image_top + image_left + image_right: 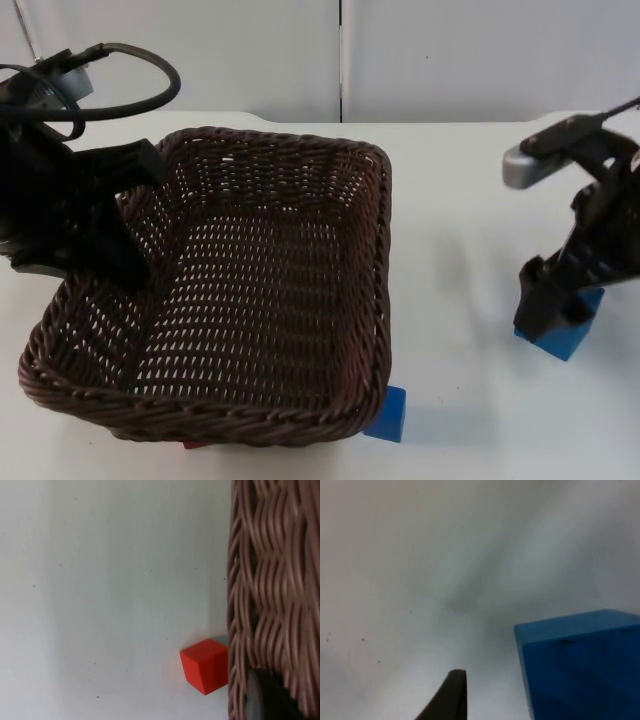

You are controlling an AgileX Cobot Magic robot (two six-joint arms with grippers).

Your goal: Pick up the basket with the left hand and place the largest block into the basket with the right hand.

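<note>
Left claw (135, 255): closed on the left wall of the wicker basket (300, 150), held tilted above the bench (460, 180). Right claw (550, 310): open over a large blue block (570, 335) at bench level. A red block (205, 665) is seen beside the basket; a smaller blue block (390, 415) at its near corner.

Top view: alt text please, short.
A brown wicker basket is held at its rim by the left gripper above a white table. The right gripper is down at a blue block; a second blue block peeks out beside the basket.

Rough brown woven wicker basket (270, 300); smooth matt white table (470, 200).
</note>
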